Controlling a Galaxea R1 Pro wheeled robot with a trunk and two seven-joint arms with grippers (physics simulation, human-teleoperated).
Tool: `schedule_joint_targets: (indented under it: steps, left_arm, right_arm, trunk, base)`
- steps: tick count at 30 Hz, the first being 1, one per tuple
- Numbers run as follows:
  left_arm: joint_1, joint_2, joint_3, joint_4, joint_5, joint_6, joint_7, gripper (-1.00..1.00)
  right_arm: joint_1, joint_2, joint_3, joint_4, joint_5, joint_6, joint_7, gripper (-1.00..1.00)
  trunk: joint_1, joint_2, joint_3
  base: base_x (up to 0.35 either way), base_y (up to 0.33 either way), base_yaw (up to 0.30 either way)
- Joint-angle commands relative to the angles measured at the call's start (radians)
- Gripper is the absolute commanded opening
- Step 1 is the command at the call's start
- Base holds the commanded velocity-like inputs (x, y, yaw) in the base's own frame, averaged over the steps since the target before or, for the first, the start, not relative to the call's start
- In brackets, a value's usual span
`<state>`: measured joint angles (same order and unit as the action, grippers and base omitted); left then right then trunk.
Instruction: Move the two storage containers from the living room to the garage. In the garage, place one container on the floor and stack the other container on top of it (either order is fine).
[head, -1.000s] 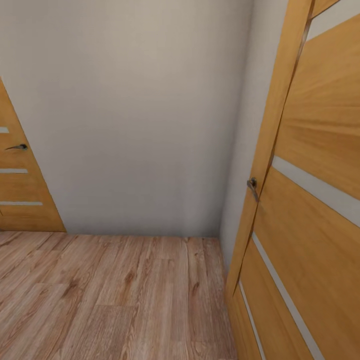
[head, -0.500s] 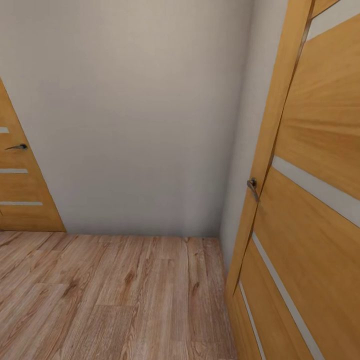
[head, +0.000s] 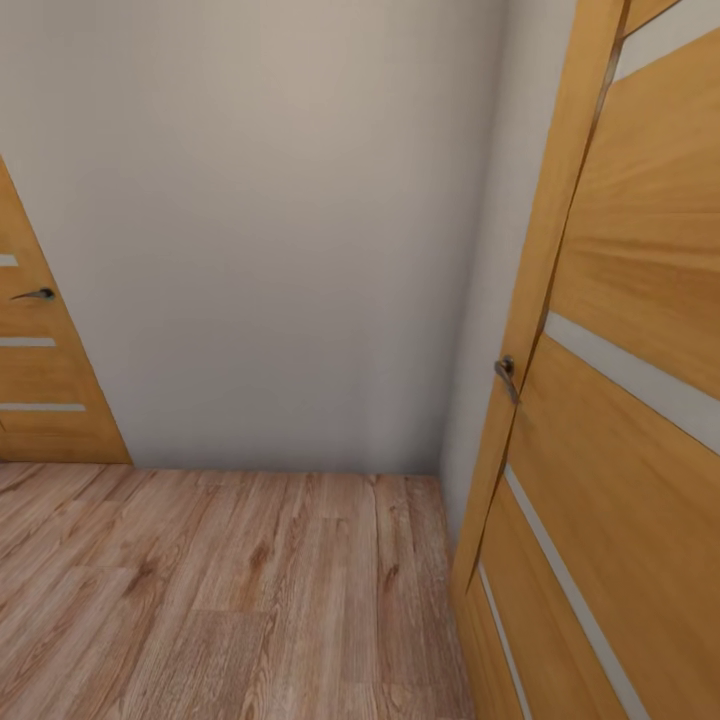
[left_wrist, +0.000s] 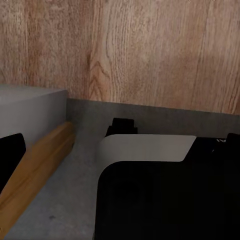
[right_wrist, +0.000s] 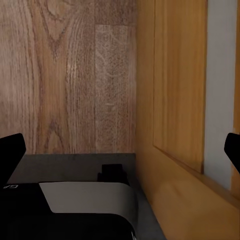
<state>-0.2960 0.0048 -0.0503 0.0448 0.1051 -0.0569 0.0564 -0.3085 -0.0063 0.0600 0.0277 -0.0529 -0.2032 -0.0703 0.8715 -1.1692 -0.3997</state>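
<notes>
The two storage containers are out of view. In the left wrist view my left gripper (left_wrist: 120, 147) is open, its dark fingertips (left_wrist: 10, 157) far apart at the picture's edges with nothing between them. My right gripper (right_wrist: 120, 155) is open too, one black fingertip (right_wrist: 11, 155) at each side and nothing held. Both look down on light wood planks (right_wrist: 65, 75) and part of my own dark and white body (left_wrist: 150, 150).
I face a plain pale wall (head: 270, 230) in a corner. A wooden door (head: 620, 400) with a metal handle (head: 505, 375) stands close on the right, and the right wrist view shows it (right_wrist: 175, 85) beside that arm. Another wooden door (head: 40, 380) is at far left. Wood-plank floor (head: 230, 590) lies ahead.
</notes>
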Motion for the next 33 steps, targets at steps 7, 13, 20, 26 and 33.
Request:
schedule_joint_targets:
  steps: [7, 13, 20, 26, 33]
  left_arm:
    - [-0.002, 0.001, -0.005, 0.003, 0.011, -0.006, 0.0, 1.0]
    - [-0.002, 0.0, -0.006, 0.003, 0.011, -0.006, 0.0, 1.0]
    - [-0.002, 0.0, -0.006, 0.003, 0.011, -0.006, 0.0, 1.0]
    - [-0.002, 0.001, -0.006, 0.003, 0.01, -0.006, 0.0, 1.0]
    - [-0.002, 0.0, -0.006, 0.003, 0.008, -0.006, 0.0, 1.0]
  right_arm:
    - [-0.001, 0.0, 0.006, 0.004, -0.005, -0.005, -0.002, 1.0]
    - [-0.001, 0.0, 0.006, 0.004, -0.005, -0.005, -0.002, 1.0]
    - [-0.001, 0.0, 0.006, 0.004, -0.005, -0.005, -0.002, 1.0]
    - [-0.001, 0.0, 0.006, 0.004, -0.005, -0.005, -0.002, 1.0]
    - [-0.001, 0.0, 0.006, 0.004, -0.005, -0.005, -0.002, 1.0]
  trunk:
    - [0.0, -0.001, -0.001]
    - [0.0, -0.001, -0.001]
    - [0.0, -0.001, -0.001]
    - [0.0, -0.001, -0.001]
    - [0.0, -0.001, -0.001]
  base:
    - [0.164, 0.132, 0.0]
    - [0.044, 0.032, 0.0]
    - [0.005, 0.003, 0.0]
    - [0.096, 0.0, 0.0]
    - [0.141, 0.0, 0.0]
